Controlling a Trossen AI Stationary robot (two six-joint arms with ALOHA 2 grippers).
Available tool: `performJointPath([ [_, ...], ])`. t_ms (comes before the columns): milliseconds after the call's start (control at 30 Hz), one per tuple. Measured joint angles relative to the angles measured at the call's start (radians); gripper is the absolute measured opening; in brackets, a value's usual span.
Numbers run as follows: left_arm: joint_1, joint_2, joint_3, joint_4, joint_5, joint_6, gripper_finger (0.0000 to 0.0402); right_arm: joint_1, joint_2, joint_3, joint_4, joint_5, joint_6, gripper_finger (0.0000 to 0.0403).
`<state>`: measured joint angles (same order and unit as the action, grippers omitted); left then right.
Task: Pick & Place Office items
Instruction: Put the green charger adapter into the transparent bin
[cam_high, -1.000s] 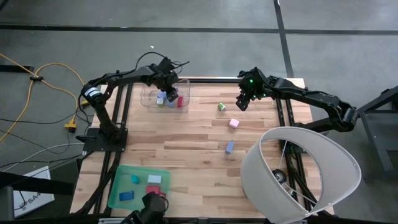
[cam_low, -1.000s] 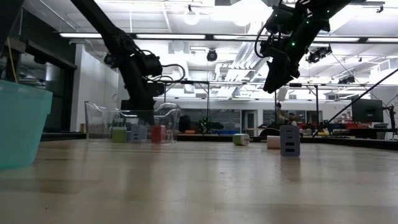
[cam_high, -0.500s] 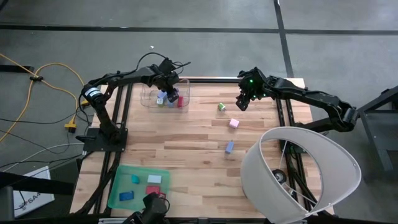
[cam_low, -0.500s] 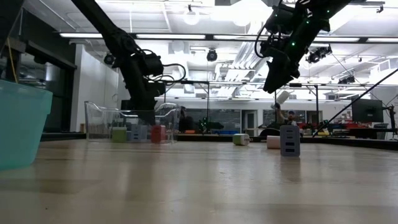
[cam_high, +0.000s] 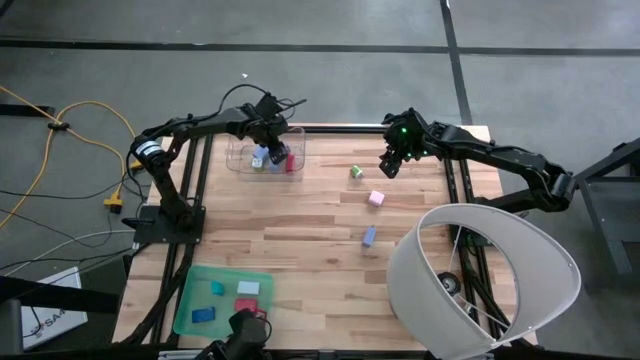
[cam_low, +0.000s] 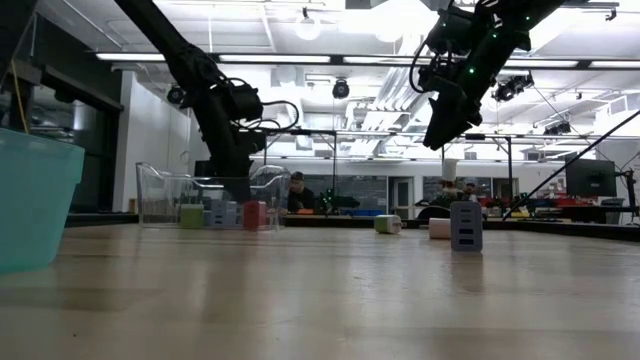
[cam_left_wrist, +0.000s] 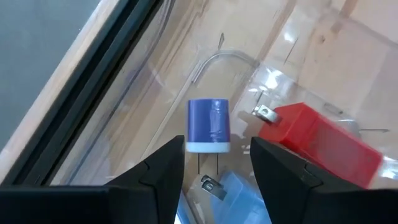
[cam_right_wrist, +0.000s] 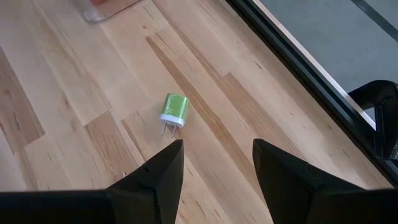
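Note:
My left gripper hangs open over the clear plastic bin near the table's far edge. Below its fingers, a blue plug-like piece, a red block and a light blue piece lie on the bin's floor. My right gripper is open in the air, just right of a green piece lying on its side on the wood. A pink piece and a grey-blue block rest on the table nearer the front.
A flat green tray at the near left corner holds teal, red, white and blue pieces. A big white round shade covers the near right corner. Bare wood lies between the bin and the tray. A person sits far behind the table in the low view.
My left gripper has stayed at the same height over the clear bin. The right arm has kept still, and the pieces on the table have not moved.

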<state>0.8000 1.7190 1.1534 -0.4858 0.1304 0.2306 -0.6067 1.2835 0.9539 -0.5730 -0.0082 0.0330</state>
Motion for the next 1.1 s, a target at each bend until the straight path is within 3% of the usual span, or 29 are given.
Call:
performJointPath([
  [233, 0.003, -0.083, 0.0, -0.006, 0.007, 0.0, 0.0177, 0.0, 0.0, 0.0, 0.0, -0.002, 0.0, 0.018],
  [400, -0.022, -0.15, 0.0, -0.025, 0.088, -0.028, 0.0177, 0.0, 0.0, 0.0, 0.0, -0.003, 0.0, 0.018],
  [767, -0.183, -0.24, 0.001, -0.03, 0.102, -0.048, 0.0177, 0.004, 0.0, 0.0, 0.0, -0.003, 0.024, 0.018],
  [1000, -0.296, -0.252, 0.001, -0.032, 0.101, -0.076, 0.0177, 0.102, 0.0, 0.0, 0.02, 0.013, -0.008, 0.018],
  [1100, -0.344, -0.252, 0.001, -0.04, 0.097, -0.091, 0.0177, 0.176, 0.0, 0.0, 0.037, 0.089, -0.01, 0.018],
])
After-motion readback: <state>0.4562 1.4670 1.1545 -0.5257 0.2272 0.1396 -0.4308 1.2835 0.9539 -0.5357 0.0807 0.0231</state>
